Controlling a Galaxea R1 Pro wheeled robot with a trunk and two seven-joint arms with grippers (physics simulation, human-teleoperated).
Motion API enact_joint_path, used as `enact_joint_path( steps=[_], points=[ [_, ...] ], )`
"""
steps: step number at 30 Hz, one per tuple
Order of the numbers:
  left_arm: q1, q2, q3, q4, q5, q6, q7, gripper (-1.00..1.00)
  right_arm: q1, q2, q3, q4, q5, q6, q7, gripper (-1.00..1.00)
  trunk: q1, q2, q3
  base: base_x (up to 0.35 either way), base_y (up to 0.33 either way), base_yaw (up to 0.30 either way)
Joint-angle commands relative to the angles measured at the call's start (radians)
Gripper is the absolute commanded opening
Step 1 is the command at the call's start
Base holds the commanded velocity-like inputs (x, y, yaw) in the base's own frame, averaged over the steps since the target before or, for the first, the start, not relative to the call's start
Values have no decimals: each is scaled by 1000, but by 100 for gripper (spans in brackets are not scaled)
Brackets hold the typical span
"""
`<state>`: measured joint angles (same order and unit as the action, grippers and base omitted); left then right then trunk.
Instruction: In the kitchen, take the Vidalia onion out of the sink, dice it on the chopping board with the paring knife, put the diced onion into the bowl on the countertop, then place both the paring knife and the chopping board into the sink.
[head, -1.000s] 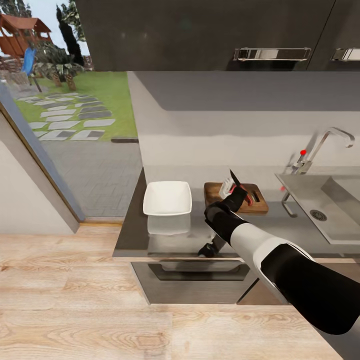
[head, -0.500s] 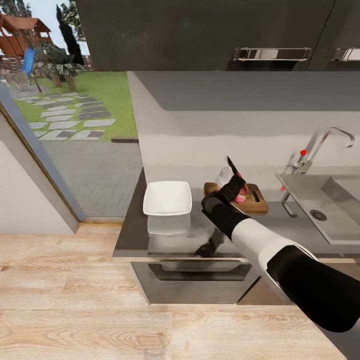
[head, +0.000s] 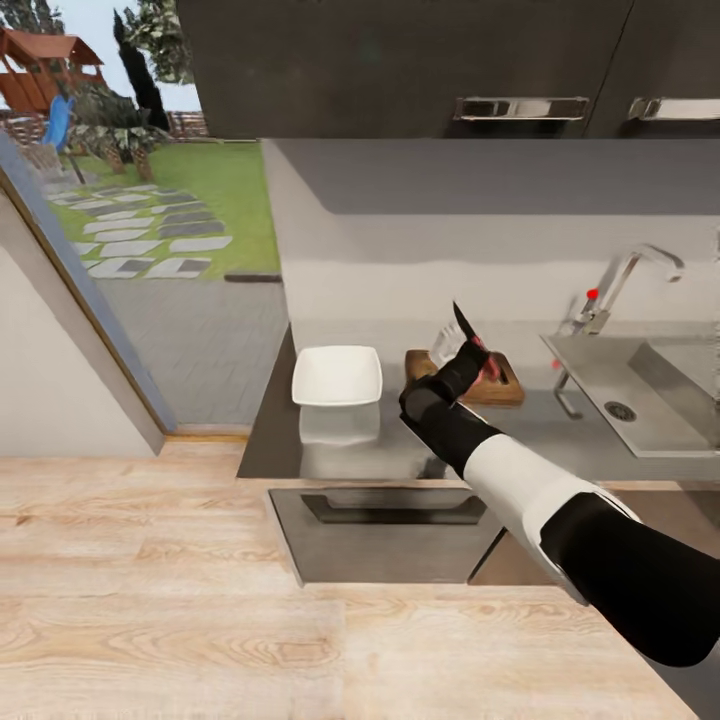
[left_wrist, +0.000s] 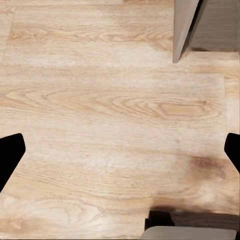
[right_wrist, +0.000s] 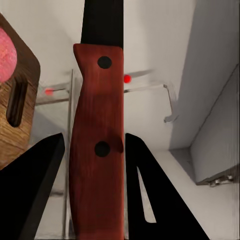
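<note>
My right gripper (head: 468, 360) is shut on the paring knife (head: 463, 326) and holds it above the chopping board (head: 505, 386), dark blade pointing up. In the right wrist view the red-orange handle (right_wrist: 95, 150) sits between the two black fingers (right_wrist: 35, 190). The pink Vidalia onion (right_wrist: 4, 54) lies on the board (right_wrist: 30, 70) near its slot handle; in the head view my hand covers most of it. The white square bowl (head: 337, 375) stands on the countertop (head: 390, 445) left of the board. The sink (head: 640, 395) lies to the right. My left gripper (left_wrist: 120, 150) hangs open over the wood floor.
The chrome tap (head: 625, 280) with a red knob rises behind the sink. Dark upper cabinets (head: 420, 60) hang over the worktop. A grey appliance front (head: 390, 515) sits under the counter edge. A glass door (head: 130, 250) to the garden is at the left.
My right gripper has lifted the knife higher above the board. The whole head view has shifted, so the counter now looks a little farther and to the left.
</note>
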<state>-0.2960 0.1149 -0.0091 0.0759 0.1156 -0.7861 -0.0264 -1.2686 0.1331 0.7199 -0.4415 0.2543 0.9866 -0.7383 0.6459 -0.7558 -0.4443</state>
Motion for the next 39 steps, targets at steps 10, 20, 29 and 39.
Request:
enact_joint_path(
  steps=[10, 20, 29, 39],
  points=[
    [-2, 0, -2, 4, 5, -5, -4, 100, -2, 23, 38, 12, -9, 3, -7, -100, 0, -1, -1, -268, 0, 0],
    [-2, -1, -2, 3, 5, -5, -4, 100, -2, 41, 54, 35, -9, 3, -7, -100, 0, -1, -1, -21, 0, 0],
    [-2, -1, -2, 2, 4, -5, -4, 100, -2, 41, 103, 108, -12, 0, -2, -100, 0, -1, -1, 0, 0, 0],
    [-2, -1, -2, 2, 4, -5, -4, 100, -2, 41, 104, 160, -12, -3, 3, -100, 0, -1, -1, 0, 0, 0]
  ],
)
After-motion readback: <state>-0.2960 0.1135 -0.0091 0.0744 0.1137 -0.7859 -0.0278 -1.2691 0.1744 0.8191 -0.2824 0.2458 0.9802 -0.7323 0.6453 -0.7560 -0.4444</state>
